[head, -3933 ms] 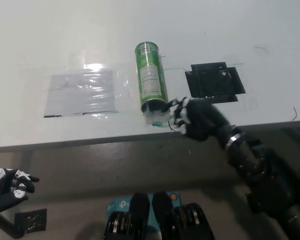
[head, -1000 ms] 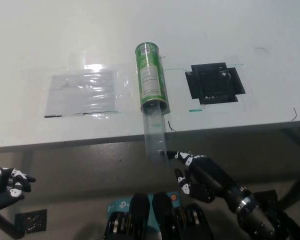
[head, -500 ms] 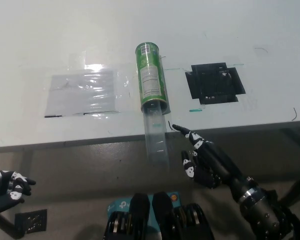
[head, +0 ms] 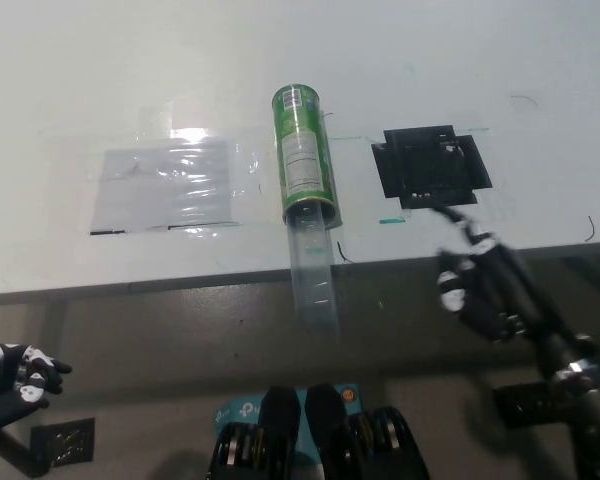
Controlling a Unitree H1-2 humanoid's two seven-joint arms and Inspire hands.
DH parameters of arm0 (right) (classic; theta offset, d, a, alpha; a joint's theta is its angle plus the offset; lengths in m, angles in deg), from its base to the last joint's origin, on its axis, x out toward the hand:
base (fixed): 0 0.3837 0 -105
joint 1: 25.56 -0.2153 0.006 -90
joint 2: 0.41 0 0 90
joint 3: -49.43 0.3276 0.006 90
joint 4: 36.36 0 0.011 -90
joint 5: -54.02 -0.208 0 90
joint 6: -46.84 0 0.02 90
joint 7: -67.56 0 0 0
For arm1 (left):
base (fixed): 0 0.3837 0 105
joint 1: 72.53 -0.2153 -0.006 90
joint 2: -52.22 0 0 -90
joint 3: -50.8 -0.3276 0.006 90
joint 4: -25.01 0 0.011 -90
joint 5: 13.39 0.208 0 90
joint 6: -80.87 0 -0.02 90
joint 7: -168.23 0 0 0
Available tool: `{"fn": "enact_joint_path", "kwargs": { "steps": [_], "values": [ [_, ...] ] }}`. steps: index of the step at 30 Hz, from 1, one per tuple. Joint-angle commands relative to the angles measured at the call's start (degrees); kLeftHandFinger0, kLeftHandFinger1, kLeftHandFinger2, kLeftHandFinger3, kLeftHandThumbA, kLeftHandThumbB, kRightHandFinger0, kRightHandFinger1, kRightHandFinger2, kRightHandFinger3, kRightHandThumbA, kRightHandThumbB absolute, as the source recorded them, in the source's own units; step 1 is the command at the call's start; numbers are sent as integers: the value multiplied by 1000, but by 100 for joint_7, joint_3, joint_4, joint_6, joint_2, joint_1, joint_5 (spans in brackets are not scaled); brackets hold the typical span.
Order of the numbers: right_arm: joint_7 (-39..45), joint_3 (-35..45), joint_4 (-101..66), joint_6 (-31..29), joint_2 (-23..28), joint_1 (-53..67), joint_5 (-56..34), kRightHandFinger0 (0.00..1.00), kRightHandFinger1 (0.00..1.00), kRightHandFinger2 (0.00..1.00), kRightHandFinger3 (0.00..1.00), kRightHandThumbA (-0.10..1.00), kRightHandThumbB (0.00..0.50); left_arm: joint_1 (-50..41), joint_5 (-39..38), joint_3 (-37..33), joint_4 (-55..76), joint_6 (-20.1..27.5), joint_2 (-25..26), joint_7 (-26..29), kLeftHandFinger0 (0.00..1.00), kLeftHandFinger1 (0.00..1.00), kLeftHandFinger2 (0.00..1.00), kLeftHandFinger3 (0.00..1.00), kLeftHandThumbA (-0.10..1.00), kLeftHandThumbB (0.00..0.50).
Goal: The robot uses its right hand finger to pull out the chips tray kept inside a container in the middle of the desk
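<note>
Two empty hands, right hand (head: 485,285) fingers spread, near black patch (head: 430,165)

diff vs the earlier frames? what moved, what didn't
The clear tray was drawn out of the green can and now sticks out past the desk edge. The right hand let go, dropped below the edge, then swung right toward the black patch. The can, plastic sheet and left hand barely changed.
</note>
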Motion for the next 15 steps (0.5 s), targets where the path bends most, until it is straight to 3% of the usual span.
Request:
{"fn": "enact_joint_path", "kwargs": {
  "steps": [1,3,7,12,13,15],
  "values": [
    [-197,342,-259,-53,52,-9,-516,0,0,942,923,-100,156,-3,-22,49,108,-37,129,124,543,551,623,794,-74,0],
    [-226,513,-305,80,27,61,-618,0,0,927,928,-100,131,-2,-45,57,96,-37,116,132,550,555,624,787,-73,0],
    [-441,881,-254,229,-158,228,-818,0,0,876,874,-100,181,-1,-18,58,85,-37,115,120,538,550,629,795,-74,0],
    [-493,1224,-74,253,-353,381,-1192,0,0,806,882,-100,175,-11,-6,32,106,-37,143,126,551,560,632,802,-67,0],
    [-484,1236,-75,252,-363,380,-1190,0,0,807,889,-100,145,-10,-6,33,106,-37,145,125,560,570,645,802,-77,0],
    [-654,1465,87,287,-540,472,-1411,0,0,773,860,-100,173,-7,60,52,84,-37,121,105,538,550,633,787,-92,0]
  ]
}}
